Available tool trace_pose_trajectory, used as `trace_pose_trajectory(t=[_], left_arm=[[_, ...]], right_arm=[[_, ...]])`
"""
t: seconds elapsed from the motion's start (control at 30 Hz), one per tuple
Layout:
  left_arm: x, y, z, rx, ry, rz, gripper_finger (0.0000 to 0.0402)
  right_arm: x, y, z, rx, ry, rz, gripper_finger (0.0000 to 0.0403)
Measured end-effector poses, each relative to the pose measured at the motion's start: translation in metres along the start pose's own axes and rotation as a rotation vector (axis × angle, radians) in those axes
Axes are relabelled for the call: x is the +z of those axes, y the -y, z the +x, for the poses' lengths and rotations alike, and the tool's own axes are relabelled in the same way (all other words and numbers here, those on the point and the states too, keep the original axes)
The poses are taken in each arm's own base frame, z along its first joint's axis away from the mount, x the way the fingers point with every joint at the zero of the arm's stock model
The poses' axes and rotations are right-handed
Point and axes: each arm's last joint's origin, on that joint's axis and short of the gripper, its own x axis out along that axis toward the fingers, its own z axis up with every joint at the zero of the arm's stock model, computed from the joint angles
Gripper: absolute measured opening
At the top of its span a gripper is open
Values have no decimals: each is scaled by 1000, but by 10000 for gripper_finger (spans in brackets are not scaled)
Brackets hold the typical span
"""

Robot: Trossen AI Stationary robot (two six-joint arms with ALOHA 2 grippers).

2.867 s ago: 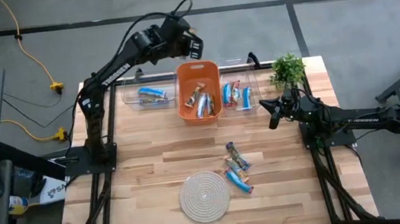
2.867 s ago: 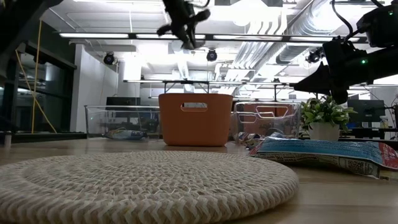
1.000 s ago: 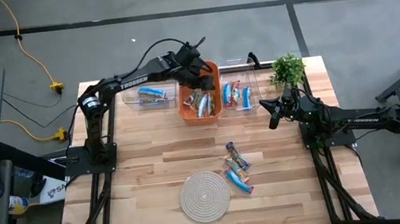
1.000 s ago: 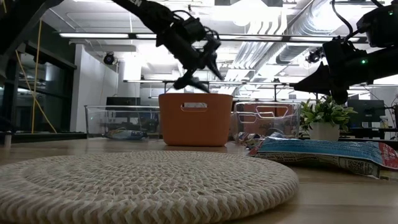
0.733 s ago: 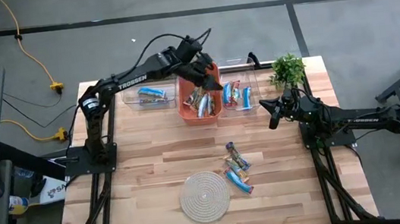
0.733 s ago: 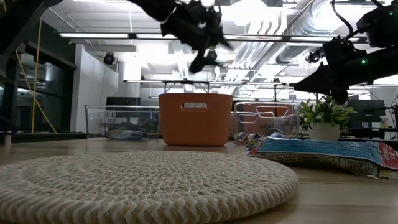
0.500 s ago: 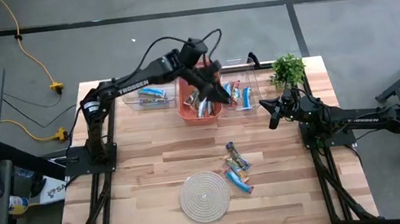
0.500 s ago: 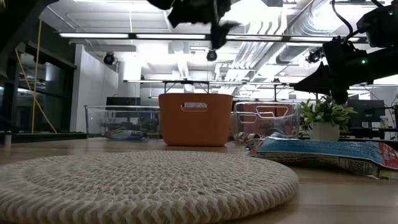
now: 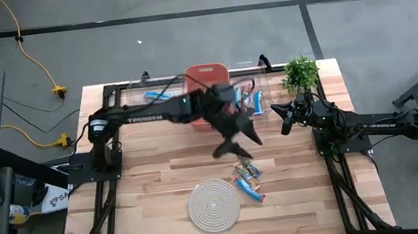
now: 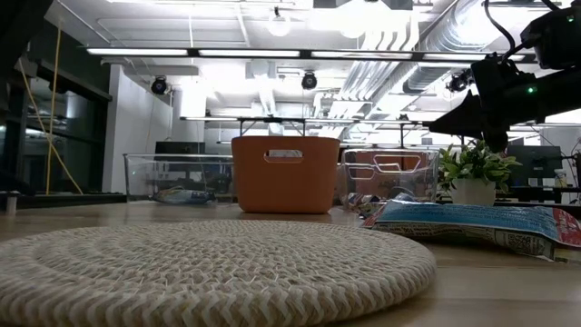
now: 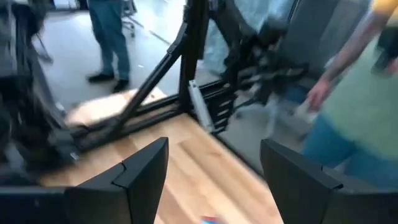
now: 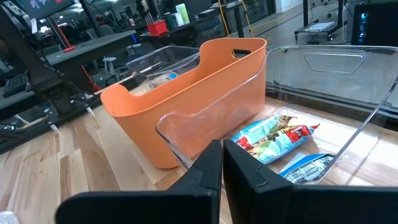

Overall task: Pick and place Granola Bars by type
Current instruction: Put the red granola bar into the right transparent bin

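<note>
My left gripper point(image 9: 238, 147) hangs open and empty above the middle of the table, over the loose Granola Bars point(image 9: 247, 165); its spread fingers point(image 11: 144, 174) have nothing between them. These blue and tan bars lie flat on the wood, one of them close in the low view point(image 10: 472, 223). More bars lie in the clear bin point(image 12: 277, 134) right of the orange bin point(image 9: 205, 73), and a blue bar point(image 9: 157, 96) lies in the left clear bin. My right gripper point(image 9: 283, 121) waits shut at the table's right, facing the bins.
A round coiled rope mat point(image 9: 213, 204) lies near the front edge. A potted plant point(image 9: 300, 72) stands at the far right corner. People stand beyond the table's edge, one in a green shirt point(image 11: 364, 93). Bare wood lies left of the mat.
My left gripper has swung from above the back of the table toward the table's near edge, over the loose bars, rolling about its own axis on the way. It has opened and carries nothing. The bars and bins have not moved.
</note>
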Motion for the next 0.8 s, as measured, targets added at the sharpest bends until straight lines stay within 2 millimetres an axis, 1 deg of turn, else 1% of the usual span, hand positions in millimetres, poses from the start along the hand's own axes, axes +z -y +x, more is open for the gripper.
trace_pose_trajectory(t=[0.07, 0.2, 0.3, 0.43, 0.5, 0.57, 0.67, 0.73, 0.8], left_arm=[[0, 12, 12, 43, -33, 116, 250], [-4, 34, 32, 208, -170, 294, 250], [-7, 50, 44, 258, -258, 352, 250], [-15, 70, 54, 225, -355, 385, 250], [-22, 74, 62, 226, -400, 384, 250], [-30, 78, 66, 215, -457, 365, 250], [-34, 78, 73, 202, -463, 365, 250], [-43, 81, 77, 186, -510, 352, 250], [-51, 77, 91, 180, -494, 363, 250]], right_arm=[[0, 0, 0, 0, 0, 0, 0], [0, 0, 0, 0, 0, 0, 0], [0, 0, 0, 0, 0, 0, 0], [0, 0, 0, 0, 0, 0, 0], [0, 0, 0, 0, 0, 0, 0], [0, 0, 0, 0, -1, 0, 0], [0, 0, 0, 0, 0, 0, 0], [0, 0, 0, -1, 0, 0, 0], [0, 0, 0, 0, 0, 0, 0]])
